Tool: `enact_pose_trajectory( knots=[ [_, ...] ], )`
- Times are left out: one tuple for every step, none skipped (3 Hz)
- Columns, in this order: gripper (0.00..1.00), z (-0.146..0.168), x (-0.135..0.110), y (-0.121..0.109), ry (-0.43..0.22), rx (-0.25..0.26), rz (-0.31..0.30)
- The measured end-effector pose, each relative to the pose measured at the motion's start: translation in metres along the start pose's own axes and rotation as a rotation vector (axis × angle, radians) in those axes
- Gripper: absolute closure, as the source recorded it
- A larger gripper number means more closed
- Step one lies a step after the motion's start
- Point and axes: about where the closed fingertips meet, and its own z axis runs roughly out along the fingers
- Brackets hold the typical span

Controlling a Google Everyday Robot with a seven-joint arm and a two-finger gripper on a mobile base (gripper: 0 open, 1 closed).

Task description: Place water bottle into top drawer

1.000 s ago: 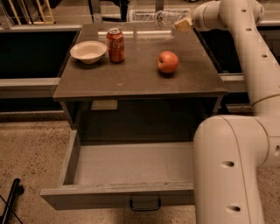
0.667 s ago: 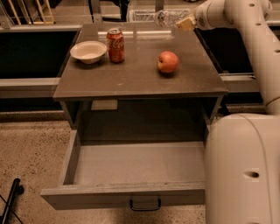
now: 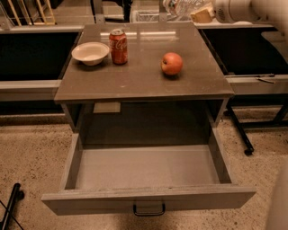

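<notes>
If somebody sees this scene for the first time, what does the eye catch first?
The top drawer stands pulled wide open and empty in the foreground. On the tabletop behind it sit a white bowl, a red Coca-Cola can and an apple. At the top right, the tool holds the water bottle near the table's far edge.

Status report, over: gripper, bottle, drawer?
Gripper top right, jaws shut on bottle. Bottle aloft at table's far edge. Drawer open, nothing in it or blocking it.
</notes>
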Motion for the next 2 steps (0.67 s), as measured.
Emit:
enact_pose_trajectory(
  knots=[
    [1.00, -0.036, 0.002, 0.015, -0.020, 0.029, -0.018],
    [1.00, -0.022, 0.030, 0.045, 0.025, -0.022, -0.009]
  ],
)
